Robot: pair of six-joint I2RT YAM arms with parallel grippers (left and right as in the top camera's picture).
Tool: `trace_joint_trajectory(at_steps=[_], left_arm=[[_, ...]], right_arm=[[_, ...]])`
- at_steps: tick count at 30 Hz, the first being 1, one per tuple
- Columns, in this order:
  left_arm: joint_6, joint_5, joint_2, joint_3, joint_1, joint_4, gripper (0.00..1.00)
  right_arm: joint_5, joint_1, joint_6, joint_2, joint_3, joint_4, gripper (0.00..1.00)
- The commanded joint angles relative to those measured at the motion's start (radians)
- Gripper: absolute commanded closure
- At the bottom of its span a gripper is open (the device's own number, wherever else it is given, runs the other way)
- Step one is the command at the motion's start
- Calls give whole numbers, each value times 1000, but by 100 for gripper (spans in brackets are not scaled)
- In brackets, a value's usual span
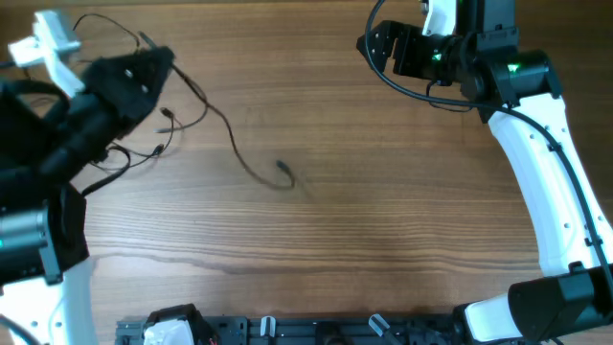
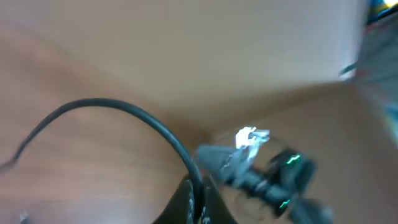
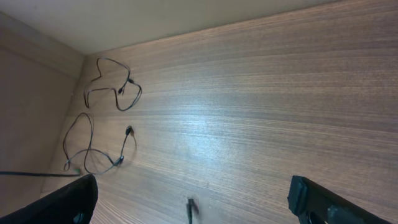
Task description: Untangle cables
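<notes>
Left black gripper [image 1: 142,75] sits over the thin black cables [image 1: 234,140], top-left of the brown wooden table [image 1: 383,211]. Jaw state: shut on a cable. One strand trails right, its plug end [image 1: 283,170] near mid-table. Right black gripper [image 3: 193,182]: fingers spread wide, holding nothing, well apart from the cables.

A wooden table [image 1: 383,220] fills the view. At the far left, the left arm's gripper [image 1: 144,77] hangs over a loose tangle of cables [image 1: 163,120]; its jaws are shut. One cable [image 1: 230,139] trails right from the gripper's jaws and ends in a small plug [image 1: 284,170] near the table's middle. Two more small plugs lie just near of the gripper. At the far right, the right arm's gripper [image 1: 378,43] points left, well apart from the cables. A black rail [image 1: 306,331] runs along the near edge.
</notes>
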Motion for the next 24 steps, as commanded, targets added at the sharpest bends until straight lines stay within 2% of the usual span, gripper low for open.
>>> trace_joint_trajectory(at_steps=[1, 5, 14, 15, 17, 21, 24], left_arm=[[347, 26, 68, 0, -2, -155, 96], [533, 26, 141, 0, -2, -283, 96], [553, -38, 168, 0, 95, -293, 96], [587, -37, 169, 0, 92, -296, 96], [764, -31, 170, 0, 62, -334, 96], [996, 20, 183, 0, -13, -436, 96], [1103, 60, 209, 0, -79, -485, 96]], right_arm=[[11, 2, -3, 7, 3, 2, 0], [11, 2, -3, 7, 3, 12, 0], [11, 2, -3, 7, 3, 0, 0], [11, 2, -3, 7, 3, 2, 0], [11, 2, 0, 7, 3, 8, 0], [10, 2, 0, 7, 3, 11, 0], [10, 2, 1, 7, 3, 10, 0]])
